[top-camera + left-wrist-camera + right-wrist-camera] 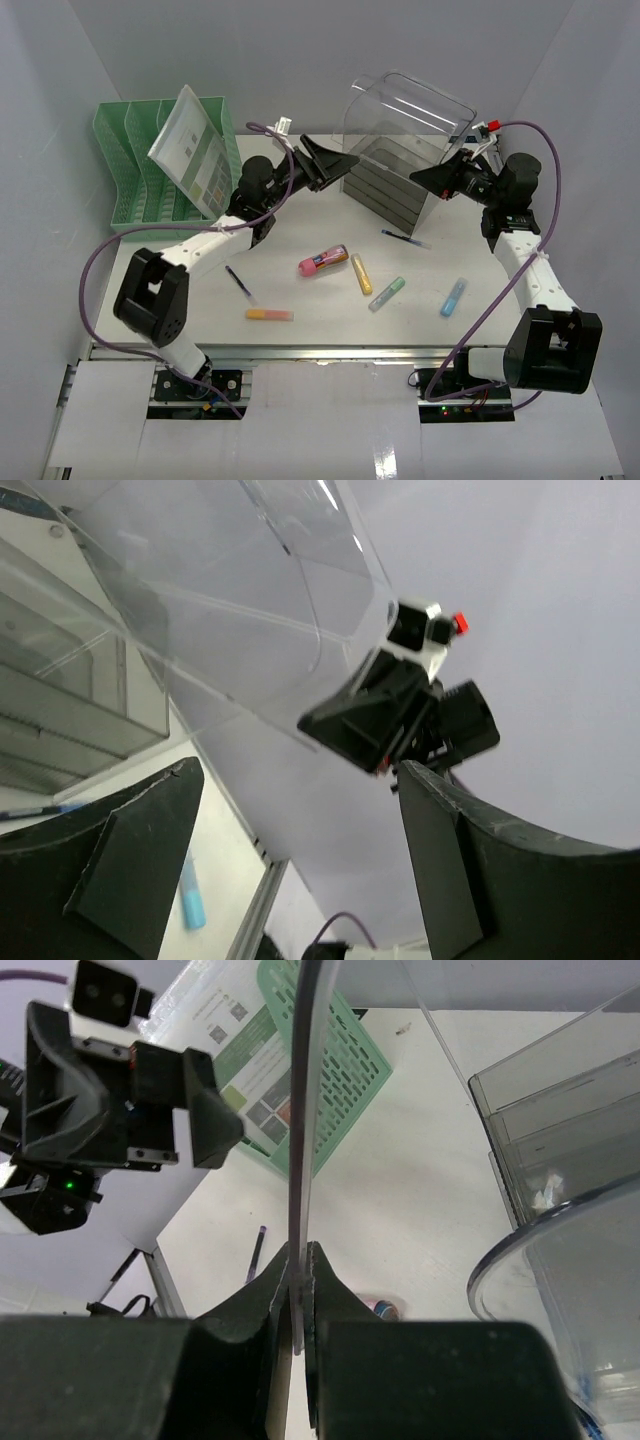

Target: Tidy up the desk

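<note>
On the white desk (320, 300) lie several markers: pink (323, 261), yellow (360, 274), green (387, 293), blue (454, 296) and orange (270, 314). Two pens (238, 282) (405, 238) lie among them. The clear drawer box (395, 175) stands at the back with its clear cover (410, 105) raised. My right gripper (300, 1295) is shut on the cover's thin edge (300, 1160), at the box's right side (425, 178). Off the box's left corner my left gripper (345, 168) hovers open, nothing between its fingers (130, 860).
A green slotted file rack (150, 175) at the back left holds a tilted printed sheet (190, 150). White walls close in the back and both sides. An aluminium rail (320, 352) runs along the front edge. The left wrist view looks across at the right gripper (400, 710).
</note>
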You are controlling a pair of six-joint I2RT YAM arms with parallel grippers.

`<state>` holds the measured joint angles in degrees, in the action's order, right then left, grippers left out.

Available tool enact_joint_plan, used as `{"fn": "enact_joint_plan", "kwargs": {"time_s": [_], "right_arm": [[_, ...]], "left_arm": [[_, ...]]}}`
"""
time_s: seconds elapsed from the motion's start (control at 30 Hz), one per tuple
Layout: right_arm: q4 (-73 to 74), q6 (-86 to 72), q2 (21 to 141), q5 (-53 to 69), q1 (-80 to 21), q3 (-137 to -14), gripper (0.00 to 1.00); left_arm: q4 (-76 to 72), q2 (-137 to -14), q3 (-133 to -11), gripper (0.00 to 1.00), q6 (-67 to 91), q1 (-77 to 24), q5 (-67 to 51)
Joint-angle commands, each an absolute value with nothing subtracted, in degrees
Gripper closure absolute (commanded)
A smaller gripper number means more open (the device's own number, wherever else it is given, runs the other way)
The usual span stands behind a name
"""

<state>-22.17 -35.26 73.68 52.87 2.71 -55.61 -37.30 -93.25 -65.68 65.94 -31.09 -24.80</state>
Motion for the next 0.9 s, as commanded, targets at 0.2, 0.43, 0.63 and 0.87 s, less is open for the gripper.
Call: {"fn": "enact_joint_plan", "kwargs": {"time_s": [0.2, 0.43, 0.63, 0.87], "right_arm": [[-42.0, -49.4, 71.2, 55.3, 5.7, -58.1, 0.92], [-54.9, -62.8, 73.5, 56.1, 8.9, -58.7, 0.92], [-55.4, -63.7, 73.3, 56.2, 9.9, -58.5, 0.92], [-55.7, -64.0, 73.4, 56.4, 9.9, -57.9, 0.92]], "left_arm": [[-2.6, -70.3, -57.1, 0.07, 27.6, -30.4, -17.1], [15.6, -74.0, -59.9, 0.06, 11.3, -31.5, -18.2], [16.9, -80.3, -59.8, 0.06, -0.1, -35.3, -17.2], [12.5, -88.2, -60.1, 0.07, -10.6, -41.3, -12.5]]}}
